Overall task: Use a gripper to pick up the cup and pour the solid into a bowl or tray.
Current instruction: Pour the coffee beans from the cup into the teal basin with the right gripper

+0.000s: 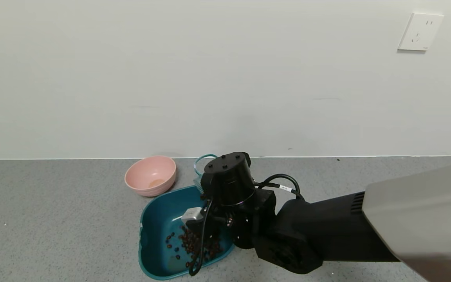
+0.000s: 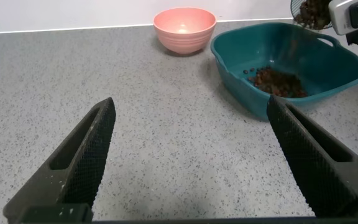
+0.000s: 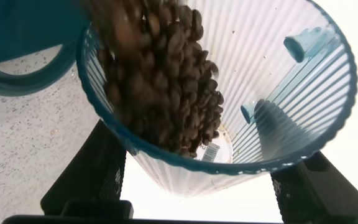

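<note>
My right gripper (image 3: pixel 204 180) is shut on the ribbed blue-grey cup (image 3: pixel 278 93) and holds it tilted over the teal basin (image 1: pixel 156 229). Dark-brown beans (image 3: pixel 166 74) slide towards the cup's rim. More beans (image 1: pixel 194 244) lie in the basin. In the head view the black wrist (image 1: pixel 228 178) hides most of the cup; only its handle loop (image 1: pixel 204 158) and a bit of ribbed wall show. The left wrist view shows the basin (image 2: pixel 241 56), its beans (image 2: pixel 278 81) and the tilted cup (image 2: pixel 312 12). My left gripper (image 2: pixel 191 106) is open and empty, well above the table, apart from the basin.
A round pink bowl (image 1: pixel 150 175) stands just behind the basin's far left corner and also shows in the left wrist view (image 2: pixel 184 28). The grey speckled table (image 1: pixel 53 219) ends at a white wall. A wall socket (image 1: pixel 420 31) is at the upper right.
</note>
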Tool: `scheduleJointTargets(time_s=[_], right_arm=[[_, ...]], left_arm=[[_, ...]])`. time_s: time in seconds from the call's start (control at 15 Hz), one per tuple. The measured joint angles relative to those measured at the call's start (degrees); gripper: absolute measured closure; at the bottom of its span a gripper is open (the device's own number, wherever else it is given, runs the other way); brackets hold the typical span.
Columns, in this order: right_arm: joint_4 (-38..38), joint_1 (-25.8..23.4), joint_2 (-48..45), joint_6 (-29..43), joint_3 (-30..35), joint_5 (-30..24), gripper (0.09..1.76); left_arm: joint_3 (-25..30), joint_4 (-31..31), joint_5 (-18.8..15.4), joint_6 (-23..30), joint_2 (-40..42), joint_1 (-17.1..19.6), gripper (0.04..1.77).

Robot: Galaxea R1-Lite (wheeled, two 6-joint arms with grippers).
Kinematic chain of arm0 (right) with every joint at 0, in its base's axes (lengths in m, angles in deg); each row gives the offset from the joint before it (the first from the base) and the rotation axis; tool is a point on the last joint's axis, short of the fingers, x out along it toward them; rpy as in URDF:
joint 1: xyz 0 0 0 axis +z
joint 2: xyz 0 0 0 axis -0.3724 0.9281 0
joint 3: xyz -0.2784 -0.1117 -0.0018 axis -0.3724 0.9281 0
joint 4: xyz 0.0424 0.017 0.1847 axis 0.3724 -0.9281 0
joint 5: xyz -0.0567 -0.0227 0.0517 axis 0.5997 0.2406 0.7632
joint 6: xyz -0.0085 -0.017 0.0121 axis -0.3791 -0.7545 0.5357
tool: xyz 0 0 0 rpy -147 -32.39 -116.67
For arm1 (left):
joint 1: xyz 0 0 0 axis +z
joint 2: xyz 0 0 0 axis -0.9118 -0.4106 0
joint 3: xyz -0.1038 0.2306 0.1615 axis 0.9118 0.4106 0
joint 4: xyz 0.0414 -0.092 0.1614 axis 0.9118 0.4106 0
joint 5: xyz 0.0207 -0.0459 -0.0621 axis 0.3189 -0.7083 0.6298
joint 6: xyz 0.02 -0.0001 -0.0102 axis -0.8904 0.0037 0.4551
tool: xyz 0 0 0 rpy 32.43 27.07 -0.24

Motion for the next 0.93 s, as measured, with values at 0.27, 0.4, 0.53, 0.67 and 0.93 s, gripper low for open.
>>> scheduleJointTargets(time_s=[0.27, 0.4, 0.53, 0.67, 0.93], right_arm=[[0.1, -0.1, 0.0, 0.5, 0.2, -0.1, 0.51], [0.6, -0.3, 0.0, 0.8, 0.4, -0.5, 0.51], [1.4, -0.6, -0.1, 0.9, 0.7, -0.6, 0.51], [2.7, -0.6, -0.1, 2.3, 1.4, -0.9, 0.51], [3.8, -0.9, -0.3, 7.1, 3.7, -1.0, 0.51]], left_arm=[[0.0, 0.0, 0.0, 0.0, 0.0, 0.0, 0.06], [0.0, 0.0, 0.0, 0.0, 0.0, 0.0, 0.06], [0.0, 0.0, 0.0, 0.0, 0.0, 0.0, 0.06], [0.0, 0.0, 0.0, 0.0, 0.0, 0.0, 0.06], [0.0, 0.0, 0.0, 0.0, 0.0, 0.0, 0.06]])
